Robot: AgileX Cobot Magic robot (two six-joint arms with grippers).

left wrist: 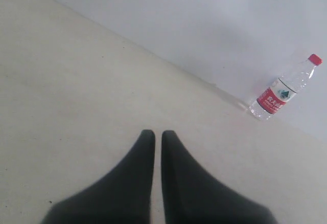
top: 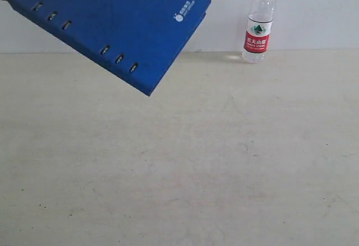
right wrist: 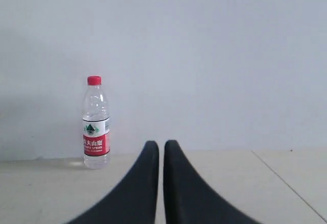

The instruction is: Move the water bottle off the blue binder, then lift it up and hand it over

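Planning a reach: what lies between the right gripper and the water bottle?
Only bare table separates right gripper from water bottle, per the right wrist view.

- Plain white wall behind, softly and evenly lit.
- Pale beige tabletop below, faintly scuffed and speckled; meets the wall along a straight line.

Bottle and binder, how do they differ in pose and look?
The bottle stands upright on the table by the wall; the binder is tilted and seems raised off it. The bottle is clear with a red cap and label; the binder is solid blue. The bottle is slim and round; the binder flat and broad. Both carry printed markings.
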